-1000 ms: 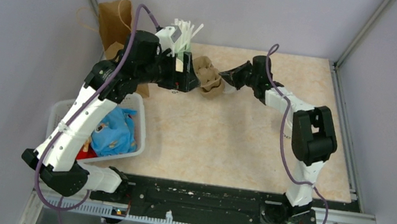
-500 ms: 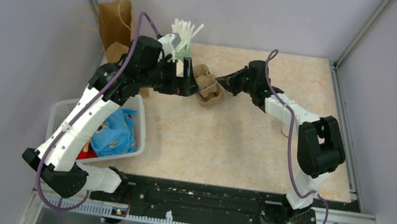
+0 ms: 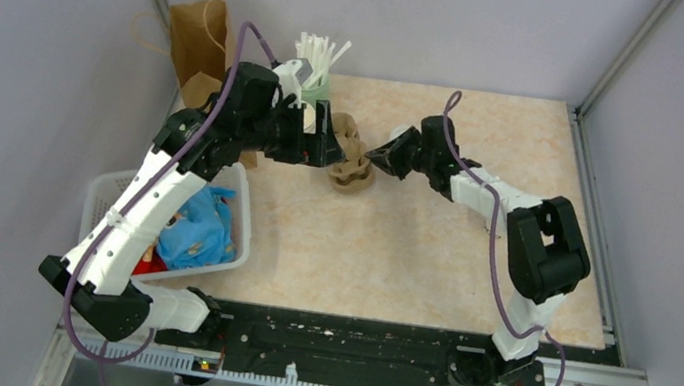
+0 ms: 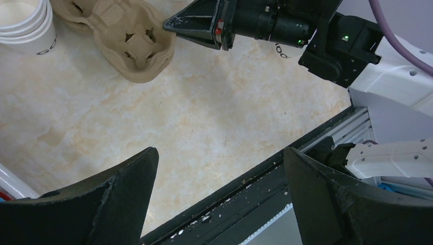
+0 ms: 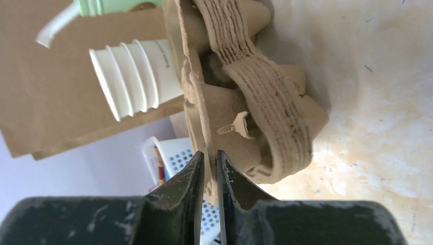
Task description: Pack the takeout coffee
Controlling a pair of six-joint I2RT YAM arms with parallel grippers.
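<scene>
From above, the takeout coffee with its white lid is not to be made out with certainty; I cannot tell where it stands. A little left of the middle of the desk (image 3: 413, 233) the left tool (image 3: 329, 146) hovers with its two fingers spread wide, just beside a brown cup-carrier tray (image 3: 350, 166). The right tool (image 3: 375, 158) meets the opposite edge of this tray. Behind them is a green holder with white sticks (image 3: 316, 60) and a brown paper bag (image 3: 199, 32), and at the near left a white basket (image 3: 241, 201) with a blue cloth (image 3: 200, 226). Seen by the left wrist camera, the left tool is fully open and holds nothing; only bare desk is between its fingers. The tray lies further ahead, with a stack of lidless paper cups (image 4: 25, 23) just beside it, and the right tool points at the tray's rim. Seen by the right wrist camera, the right tool is almost closed, with only a thin slit left. The tray's rim sits in this slit at the fingertips, but whether it is pressed or only touched I cannot tell.
</scene>
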